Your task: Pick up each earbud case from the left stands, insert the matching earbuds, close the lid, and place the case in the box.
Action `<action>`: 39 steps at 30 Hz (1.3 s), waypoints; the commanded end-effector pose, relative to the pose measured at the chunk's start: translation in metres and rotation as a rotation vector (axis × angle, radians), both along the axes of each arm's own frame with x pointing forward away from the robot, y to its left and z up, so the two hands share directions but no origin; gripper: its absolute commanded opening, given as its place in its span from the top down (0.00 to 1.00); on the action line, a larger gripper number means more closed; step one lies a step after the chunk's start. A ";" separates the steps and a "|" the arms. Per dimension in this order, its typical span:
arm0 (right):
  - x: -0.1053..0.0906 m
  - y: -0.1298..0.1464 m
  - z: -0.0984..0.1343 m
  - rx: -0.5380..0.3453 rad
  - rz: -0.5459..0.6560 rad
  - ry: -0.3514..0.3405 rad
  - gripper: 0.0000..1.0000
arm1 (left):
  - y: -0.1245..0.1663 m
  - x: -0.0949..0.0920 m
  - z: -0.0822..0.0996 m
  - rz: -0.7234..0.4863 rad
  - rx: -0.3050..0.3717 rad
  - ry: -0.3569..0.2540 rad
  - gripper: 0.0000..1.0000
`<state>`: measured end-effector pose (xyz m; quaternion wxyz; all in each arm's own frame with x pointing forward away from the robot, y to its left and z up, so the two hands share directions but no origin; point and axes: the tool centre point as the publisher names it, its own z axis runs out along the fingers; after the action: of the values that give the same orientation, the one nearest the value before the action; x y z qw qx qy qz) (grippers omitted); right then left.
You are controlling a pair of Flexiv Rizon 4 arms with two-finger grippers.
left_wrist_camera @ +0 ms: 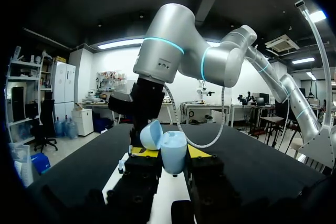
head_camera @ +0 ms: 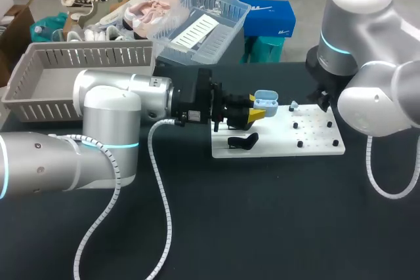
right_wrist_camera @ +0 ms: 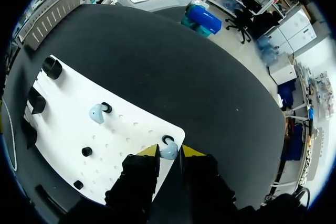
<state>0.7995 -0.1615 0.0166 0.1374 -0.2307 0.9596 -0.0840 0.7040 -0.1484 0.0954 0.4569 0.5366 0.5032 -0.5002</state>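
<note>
Left pincer [left_wrist_camera: 170, 153] clamped on the light-blue earbud case [left_wrist_camera: 174, 157], lid open, held over the 11 o'clock part of the white board [head_camera: 275, 145]. Right pincer [right_wrist_camera: 169, 153] narrow, pinching an earbud [right_wrist_camera: 169, 152] at the board's corner, next to a black peg [right_wrist_camera: 168, 139]. Second earbud [right_wrist_camera: 97, 113] sits on the board ahead of it. Black stand [head_camera: 243, 140] at 7 o'clock from the case. Grey basket [head_camera: 39, 77] at 10 o'clock on the surface [head_camera: 262, 227].

table [head_camera: 262, 227]: black | board [head_camera: 275, 147]: white, flat on table
</note>
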 end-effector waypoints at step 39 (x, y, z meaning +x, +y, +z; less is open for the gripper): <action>-0.044 0.017 0.088 0.052 0.034 -0.126 1.00 | 0.000 0.000 -0.001 0.001 -0.002 -0.001 1.00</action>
<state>0.7846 -0.1406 0.0805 0.1764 -0.2362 0.9529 -0.0712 0.7040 -0.1484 0.0954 0.4569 0.5366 0.5032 -0.5002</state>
